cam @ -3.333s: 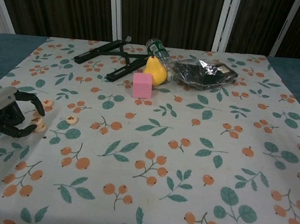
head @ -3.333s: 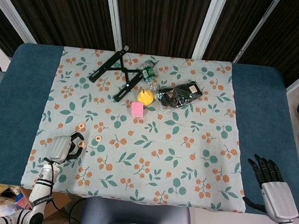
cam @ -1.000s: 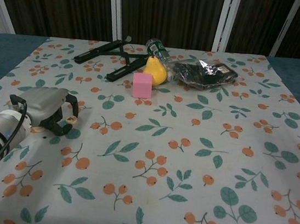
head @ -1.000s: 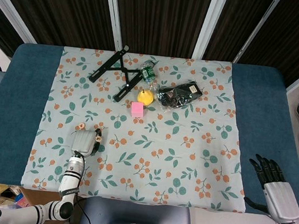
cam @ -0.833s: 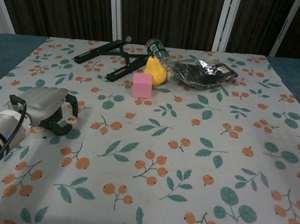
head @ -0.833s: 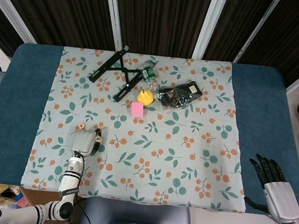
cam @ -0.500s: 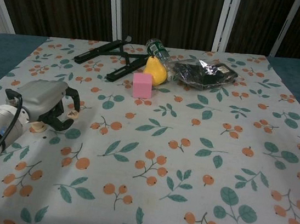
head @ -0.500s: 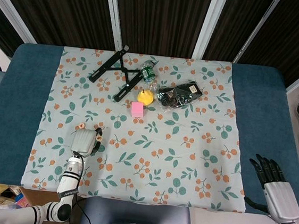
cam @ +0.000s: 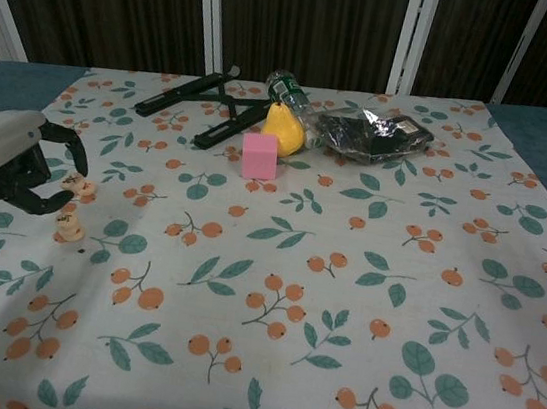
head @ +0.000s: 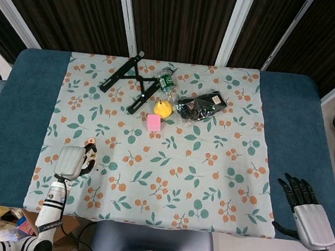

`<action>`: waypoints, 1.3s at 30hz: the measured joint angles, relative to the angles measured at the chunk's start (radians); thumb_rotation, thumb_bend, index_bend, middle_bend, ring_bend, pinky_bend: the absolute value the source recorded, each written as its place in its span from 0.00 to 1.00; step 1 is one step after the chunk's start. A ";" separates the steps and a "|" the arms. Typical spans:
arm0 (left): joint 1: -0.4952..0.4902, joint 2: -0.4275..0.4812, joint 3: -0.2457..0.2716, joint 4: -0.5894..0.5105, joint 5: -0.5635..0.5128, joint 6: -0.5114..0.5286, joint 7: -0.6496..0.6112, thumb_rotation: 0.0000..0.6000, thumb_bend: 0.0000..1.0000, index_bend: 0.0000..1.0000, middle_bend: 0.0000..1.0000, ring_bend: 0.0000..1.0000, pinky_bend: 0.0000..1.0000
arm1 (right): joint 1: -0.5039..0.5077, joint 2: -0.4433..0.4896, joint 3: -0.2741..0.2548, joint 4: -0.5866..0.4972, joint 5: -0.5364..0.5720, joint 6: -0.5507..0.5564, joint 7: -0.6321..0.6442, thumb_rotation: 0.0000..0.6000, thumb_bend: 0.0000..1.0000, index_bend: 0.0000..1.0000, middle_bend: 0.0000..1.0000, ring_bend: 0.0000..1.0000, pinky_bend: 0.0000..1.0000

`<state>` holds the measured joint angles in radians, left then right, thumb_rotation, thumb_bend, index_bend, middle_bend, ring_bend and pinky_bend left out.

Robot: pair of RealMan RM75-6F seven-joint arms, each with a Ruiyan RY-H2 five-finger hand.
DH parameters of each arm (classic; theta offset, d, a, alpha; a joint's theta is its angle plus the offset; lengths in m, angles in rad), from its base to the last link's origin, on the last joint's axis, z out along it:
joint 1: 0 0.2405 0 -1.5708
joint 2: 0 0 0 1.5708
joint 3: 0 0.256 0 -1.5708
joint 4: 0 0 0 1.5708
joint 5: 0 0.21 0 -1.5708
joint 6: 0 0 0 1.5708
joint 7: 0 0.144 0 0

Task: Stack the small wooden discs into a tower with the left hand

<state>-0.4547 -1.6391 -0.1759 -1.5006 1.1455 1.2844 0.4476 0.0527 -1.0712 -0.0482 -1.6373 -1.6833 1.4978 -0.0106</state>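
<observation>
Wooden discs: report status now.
Left hand pinches one wooden disc, above the disc stack. Right hand open, idle at table edge. Nothing in the way.

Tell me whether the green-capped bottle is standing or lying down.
Lying down: the bottle rests on its side on the cloth behind the yellow pear.

A floral cloth (head: 209, 184) covers the blue worktop (head: 12, 121). In the upper middle of the frame a black folding stand (head: 127, 79) lies beside a tipped bottle (head: 167, 82). A yellow pear (head: 164, 108) touches the bottle, a pink cube (head: 153, 122) sits just below it, and a black packet (head: 201, 105) lies to the right.
</observation>
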 measured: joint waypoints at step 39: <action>0.010 -0.061 0.011 0.147 -0.026 -0.074 -0.065 1.00 0.40 0.43 1.00 1.00 1.00 | 0.000 -0.006 0.004 0.000 0.005 0.000 -0.007 1.00 0.20 0.00 0.00 0.00 0.00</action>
<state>-0.4449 -1.6999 -0.1650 -1.3537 1.1193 1.2106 0.3830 0.0526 -1.0770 -0.0446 -1.6370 -1.6785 1.4982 -0.0173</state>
